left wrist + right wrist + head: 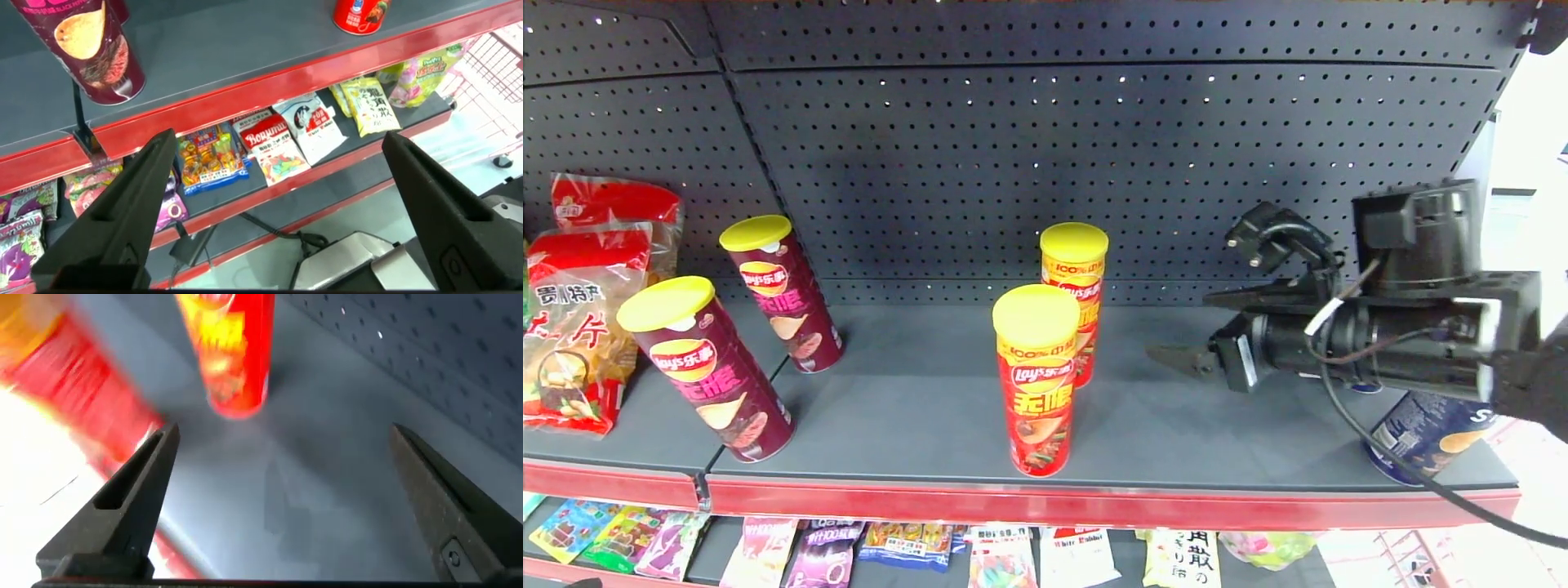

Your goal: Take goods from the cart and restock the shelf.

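Here, a blue can (1425,433) stands at the right front of the shelf (915,408), its upper part hidden behind the right arm. That arm lies nearly level above the shelf board and points toward the shelf's middle. The right gripper (1180,328) hangs in the air with its jaws spread wide and nothing between them, apart from every can.

To its left stand two red cans with yellow lids. The front red can (1037,380) is close to the red edge strip, and the rear red can (1075,298) stands just behind it, nearer the pegboard (1013,163). Both are upright. Each shows a yellow band under the lid and a picture of crisps near the base.

Farther left are two dark maroon cans, also with yellow lids. The near maroon can (707,367) sits by the shelf's front edge. The far maroon can (783,292) sits toward the back. Beyond them, red snack bags (580,327) lean at the left end.

The left gripper (278,139) is held low, in front of and below the red edge, with its jaws wide apart and empty. Past it, snack packets (286,143) lie on the lower shelf (359,175), and a wire cart (498,57) stands off to the side.
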